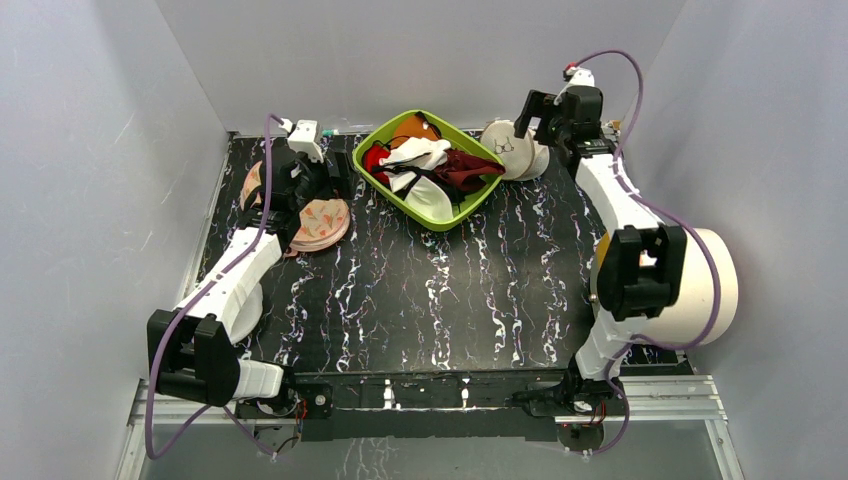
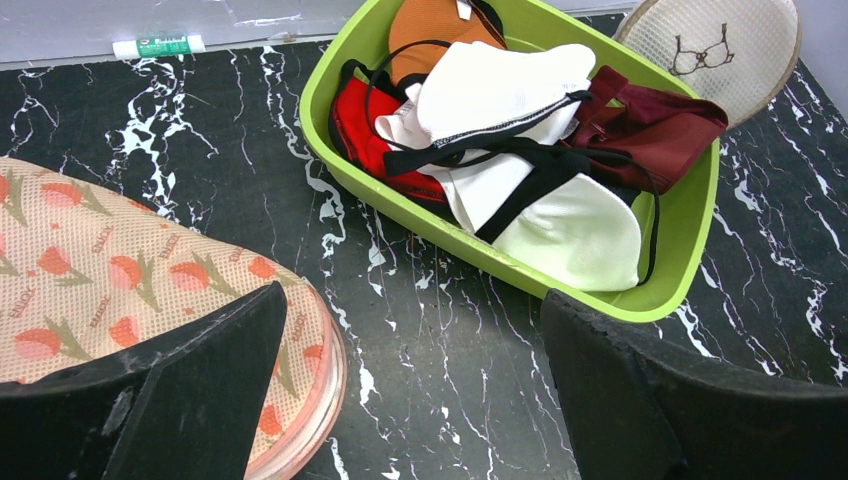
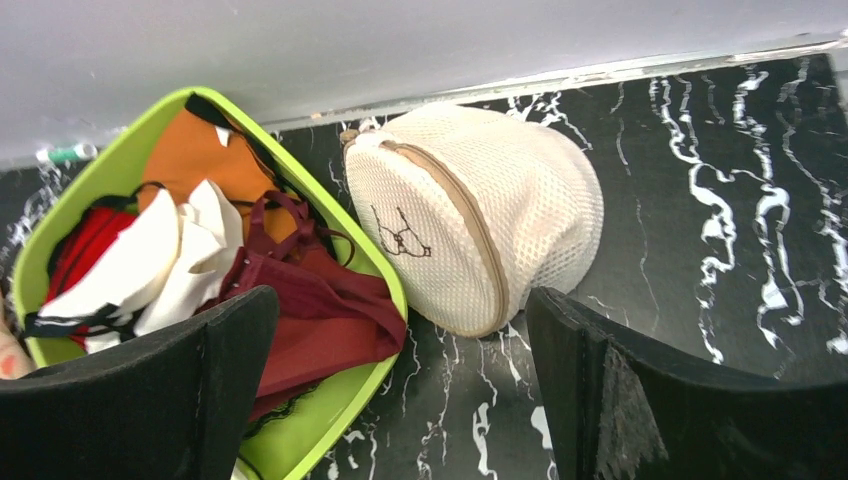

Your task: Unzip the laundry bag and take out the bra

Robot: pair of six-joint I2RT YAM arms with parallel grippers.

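The laundry bag (image 1: 512, 150) is a round cream mesh case with a small black mark on its lid. It stands tilted at the back right, leaning against the green basket. Its tan zip (image 3: 470, 235) runs round the side and looks shut; nothing inside shows. It also shows in the left wrist view (image 2: 715, 55) and the right wrist view (image 3: 500, 200). My right gripper (image 1: 525, 120) (image 3: 400, 295) hangs open and empty just in front of the bag. My left gripper (image 1: 332, 178) (image 2: 410, 300) is open and empty beside the peach printed case (image 1: 320, 225) (image 2: 120, 270).
A lime-green basket (image 1: 395, 205) (image 2: 560, 275) (image 3: 392, 285) at the back middle holds several garments. A small green-and-white stick (image 2: 158, 45) lies at the back wall. A large white cylinder (image 1: 705, 285) stands beside the right arm. Grey walls enclose three sides.
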